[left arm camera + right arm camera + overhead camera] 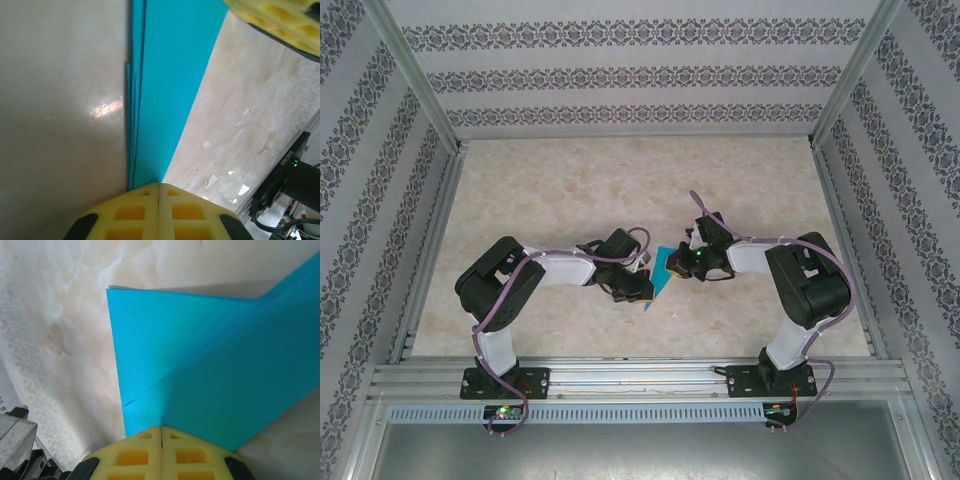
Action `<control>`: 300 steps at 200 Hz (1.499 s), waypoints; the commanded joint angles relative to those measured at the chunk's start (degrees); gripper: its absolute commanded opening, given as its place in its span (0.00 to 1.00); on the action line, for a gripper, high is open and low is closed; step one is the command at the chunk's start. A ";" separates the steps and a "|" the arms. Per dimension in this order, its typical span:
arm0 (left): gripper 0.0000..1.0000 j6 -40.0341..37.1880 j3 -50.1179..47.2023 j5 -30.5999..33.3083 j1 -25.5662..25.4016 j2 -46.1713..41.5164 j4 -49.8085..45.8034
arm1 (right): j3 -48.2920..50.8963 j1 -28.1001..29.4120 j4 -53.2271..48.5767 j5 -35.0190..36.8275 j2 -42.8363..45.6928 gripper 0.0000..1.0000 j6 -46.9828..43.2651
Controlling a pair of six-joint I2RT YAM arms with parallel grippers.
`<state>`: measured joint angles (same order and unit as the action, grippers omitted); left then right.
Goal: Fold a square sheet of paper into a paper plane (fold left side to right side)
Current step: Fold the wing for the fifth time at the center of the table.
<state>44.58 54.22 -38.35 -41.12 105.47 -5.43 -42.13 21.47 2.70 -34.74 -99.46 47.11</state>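
Teal paper (pixel 662 268), folded into layers, was pinched from both sides lol, left gripper (pixel 159 187) and right gripper (pixel 161 430) each squeezed tight on an edge.

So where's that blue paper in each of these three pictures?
Top external: teal-blue folded paper, just below centre.
Left wrist: tall strip above yellow left end effector.
Right wrist: wide sheet above right end effector.
Shared landmark: beige marbled tabletop.
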 commanded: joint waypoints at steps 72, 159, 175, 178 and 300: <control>0.00 -2.31 10.92 -2.19 0.60 3.29 -5.33 | 2.23 -0.47 -1.64 0.64 -1.81 0.00 -0.88; 0.00 -3.56 7.94 -1.47 0.61 6.93 -4.55 | 2.25 -0.47 -2.21 1.01 -3.01 0.00 -1.21; 0.00 -3.71 6.85 -1.42 0.58 7.12 -4.55 | 2.10 -0.51 -2.59 1.06 -3.35 0.00 -1.41; 0.00 -3.75 6.66 -1.41 0.60 7.12 -4.51 | 2.06 -0.48 -2.65 1.07 -3.37 0.00 -1.48; 0.00 -9.70 -4.82 -0.66 -0.47 -0.09 -7.57 | 1.60 -2.22 -5.52 1.52 -4.50 0.00 -3.72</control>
<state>38.57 53.67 -40.32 -40.91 106.76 -4.47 -42.00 20.71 4.27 -38.96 -101.10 44.99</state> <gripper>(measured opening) 0.055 0.046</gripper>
